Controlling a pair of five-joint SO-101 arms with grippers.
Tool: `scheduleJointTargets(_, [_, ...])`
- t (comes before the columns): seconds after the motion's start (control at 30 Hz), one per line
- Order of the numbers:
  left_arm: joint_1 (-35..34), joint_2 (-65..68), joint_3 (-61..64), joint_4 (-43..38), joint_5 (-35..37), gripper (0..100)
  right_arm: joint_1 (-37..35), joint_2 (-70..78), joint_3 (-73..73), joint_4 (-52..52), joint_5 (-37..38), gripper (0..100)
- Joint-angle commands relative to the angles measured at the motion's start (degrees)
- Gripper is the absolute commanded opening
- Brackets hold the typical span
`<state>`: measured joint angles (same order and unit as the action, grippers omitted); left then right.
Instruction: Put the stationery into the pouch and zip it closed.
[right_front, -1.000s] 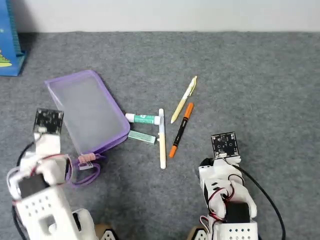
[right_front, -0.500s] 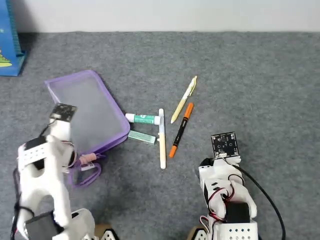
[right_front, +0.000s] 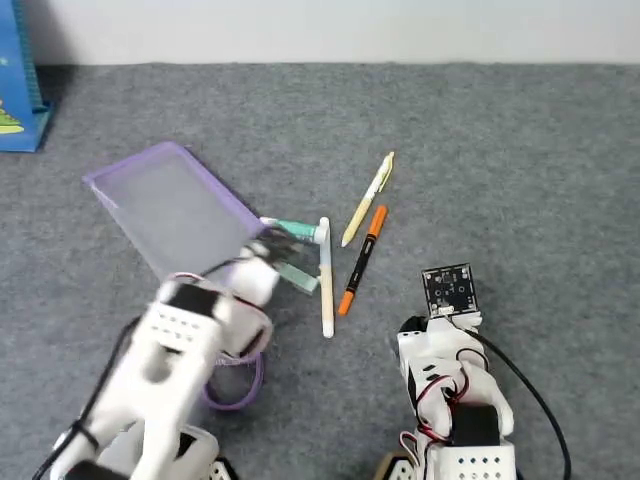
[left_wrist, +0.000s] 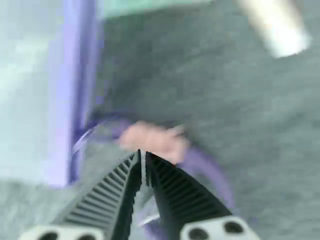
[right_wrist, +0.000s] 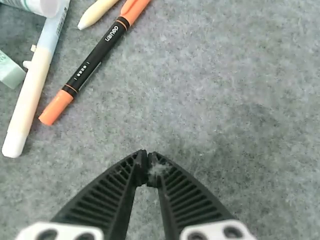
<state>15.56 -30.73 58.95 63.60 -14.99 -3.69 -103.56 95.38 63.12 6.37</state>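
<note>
Black jaws closed: left gripper (left_wrist: 143, 159) (at pink tag (left_wrist: 156, 142)), right gripper (right_wrist: 147, 162).

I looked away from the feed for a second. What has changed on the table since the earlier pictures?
The left gripper swung from left of the pouch across to its near end, jaws together by the pink tag. The pouch shifted slightly and its strap loop slid rightward. The right gripper and the pens stayed put.

pouch (right_front: 165, 205): one
pens: three – yellow pen (right_front: 368, 198), orange pen (right_front: 360, 262), white pen (right_front: 325, 285)
glue stick (right_front: 298, 231): one
eraser (right_front: 303, 277): one
robot arms (right_front: 455, 400): two
</note>
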Motion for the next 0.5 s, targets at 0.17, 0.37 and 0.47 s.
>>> scheduleJointTargets(0.17, [-3.34, -16.62, -1.98, 6.68, 4.22, 14, 0.22, -0.22, 1.05, -0.31, 0.18, 0.9])
scheduleJointTargets(0.37, [-24.18, -28.13, -6.64, 14.86, 3.87, 22, 0.22, -0.31, 1.05, -0.4, 6.42, 0.9])
scheduleJointTargets(0.47, [-31.74, -33.14, -5.76, 16.79, 2.2, 22, -0.31, -0.31, 0.18, 0.13, 14.95, 0.9])
